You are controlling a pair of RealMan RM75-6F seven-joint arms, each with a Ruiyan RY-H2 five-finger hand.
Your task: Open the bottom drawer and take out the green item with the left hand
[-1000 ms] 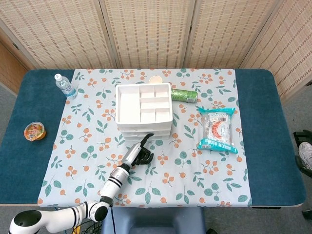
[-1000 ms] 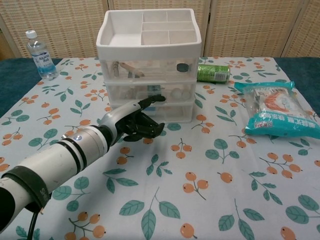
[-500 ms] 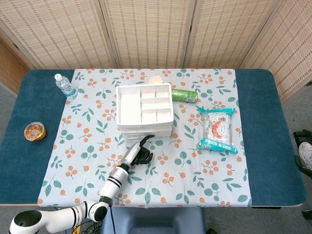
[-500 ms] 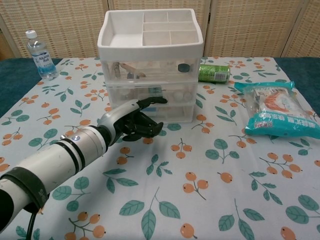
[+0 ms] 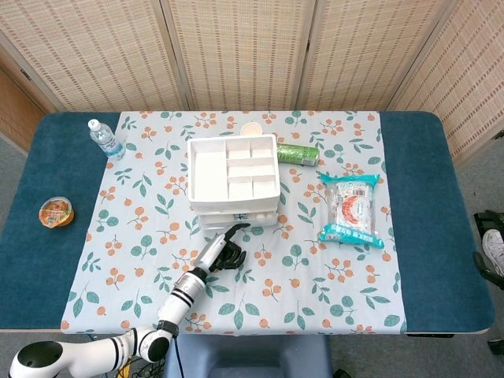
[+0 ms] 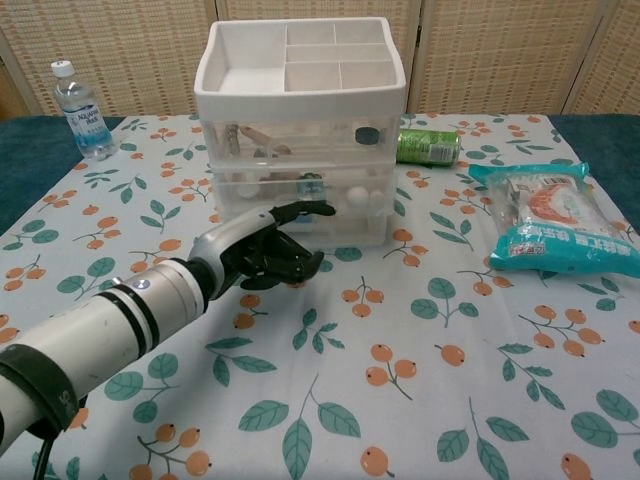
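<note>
The white three-drawer unit (image 5: 232,179) (image 6: 300,130) stands mid-table with an open divided tray on top. My left hand (image 5: 224,250) (image 6: 262,248) is at the front of the middle drawer. One finger reaches up to the drawer's lower edge and touches it, while the others curl in below. The drawer looks at most slightly drawn out. Its clear front shows small items, none plainly green. My right hand is in neither view.
A green can (image 5: 297,153) (image 6: 428,146) lies behind the unit on the right. A teal snack bag (image 5: 352,209) (image 6: 550,228) lies further right. A water bottle (image 5: 104,138) (image 6: 82,112) stands far left, and a jelly cup (image 5: 56,212) sits on the blue cloth.
My left hand has drawn back very slightly toward me, its extended finger still on the middle drawer's lower edge. The unit shifted a little.
</note>
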